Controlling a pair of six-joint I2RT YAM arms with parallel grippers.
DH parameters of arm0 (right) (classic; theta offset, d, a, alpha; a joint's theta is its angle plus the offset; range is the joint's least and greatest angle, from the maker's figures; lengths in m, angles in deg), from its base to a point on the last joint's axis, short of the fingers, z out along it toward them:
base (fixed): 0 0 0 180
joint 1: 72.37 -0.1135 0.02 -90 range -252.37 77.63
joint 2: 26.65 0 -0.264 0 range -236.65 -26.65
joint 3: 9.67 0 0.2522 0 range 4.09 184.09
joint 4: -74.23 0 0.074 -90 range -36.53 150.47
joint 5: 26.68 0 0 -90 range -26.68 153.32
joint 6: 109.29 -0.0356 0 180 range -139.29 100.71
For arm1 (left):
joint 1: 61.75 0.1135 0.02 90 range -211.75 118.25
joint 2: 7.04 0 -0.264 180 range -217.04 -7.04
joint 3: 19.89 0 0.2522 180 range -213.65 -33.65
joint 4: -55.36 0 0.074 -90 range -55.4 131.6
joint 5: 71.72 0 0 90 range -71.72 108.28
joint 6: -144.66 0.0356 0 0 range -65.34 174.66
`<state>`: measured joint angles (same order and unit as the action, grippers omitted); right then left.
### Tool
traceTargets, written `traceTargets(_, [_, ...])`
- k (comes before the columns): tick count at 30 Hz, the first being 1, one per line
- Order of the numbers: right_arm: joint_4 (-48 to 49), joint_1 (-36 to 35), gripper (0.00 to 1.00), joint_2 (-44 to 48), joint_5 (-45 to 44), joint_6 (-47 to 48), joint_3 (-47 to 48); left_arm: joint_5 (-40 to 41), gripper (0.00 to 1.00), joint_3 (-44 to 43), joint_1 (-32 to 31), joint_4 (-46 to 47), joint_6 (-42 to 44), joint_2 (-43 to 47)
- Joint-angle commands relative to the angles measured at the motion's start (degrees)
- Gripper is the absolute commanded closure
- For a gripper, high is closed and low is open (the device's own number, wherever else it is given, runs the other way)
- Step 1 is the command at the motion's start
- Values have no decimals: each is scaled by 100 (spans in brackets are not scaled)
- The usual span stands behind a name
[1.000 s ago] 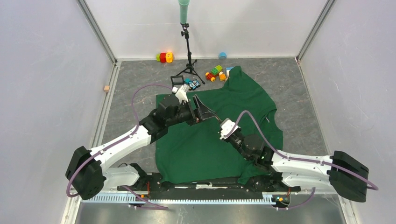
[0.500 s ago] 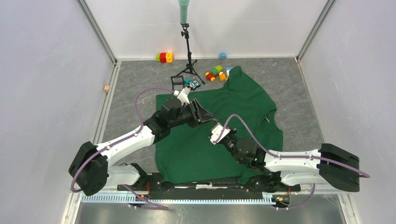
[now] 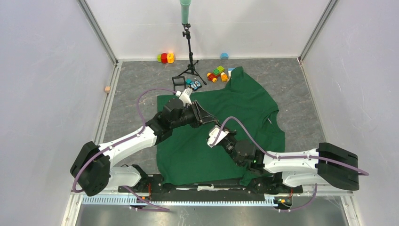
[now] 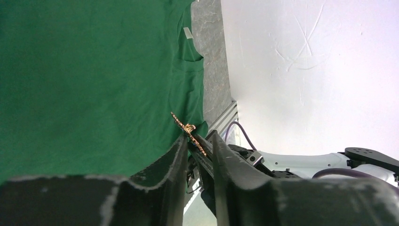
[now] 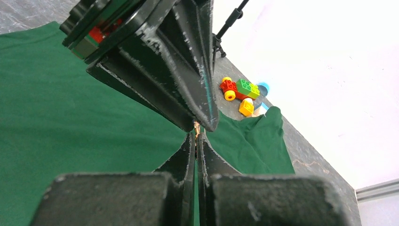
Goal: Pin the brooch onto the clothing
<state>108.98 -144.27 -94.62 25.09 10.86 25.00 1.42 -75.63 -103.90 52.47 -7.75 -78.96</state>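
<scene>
Left gripper [image 4: 197, 137] at centre of the top view, fingers closing around the brooch [image 4: 187, 127] edge-on, above the green T-shirt [image 3: 244, 101]; right gripper [image 5: 196, 135] meets it tip to tip, fingers pressed almost together, thin slit only; whether it grips the brooch, cannot tell; T-shirt spread on grey table [image 3: 136, 80], centre to right.

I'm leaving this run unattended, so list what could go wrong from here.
1. The brooch sits edge-on between the closing tips of the left gripper, over the green shirt. It may twist or slip out.
2. The right gripper is tip to tip with the left one, so a small misalignment could knock the brooch loose or jam the grippers together.
</scene>
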Motion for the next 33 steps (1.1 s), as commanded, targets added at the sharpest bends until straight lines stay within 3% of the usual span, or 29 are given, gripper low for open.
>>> traceTargets(1, [318,-84,100,-99,-212,131,290,-123,74,5,-30,327,-205,-7])
traceTargets(6, [295,-253,100,-167,-443,305,347,-133,86,5,-23,404,-238,20])
traceTargets(8, [295,-378,95,-212,-617,433,359,-134,92,5,-23,439,-268,24])
traceTargets(10, [295,-467,83,-244,-776,500,348,-104,97,12,-25,470,-271,57])
traceTargets(15, [161,-584,37,106,-880,254,185,187,98,12,41,342,-18,260])
traceTargets(23, [-1419,-574,11,1487,-384,-512,209,322,98,-228,491,-453,943,852])
traceTargets(25, [-1904,-407,2,1685,-128,-745,320,-20,98,-305,679,-525,1323,913])
traceTargets(28, [-2672,221,2,1884,779,-1339,595,-853,98,-516,981,-773,1980,911])
traceTargets(33, [-2768,1758,2,2335,3425,-2295,604,-2190,98,-944,1221,-1474,3256,969])
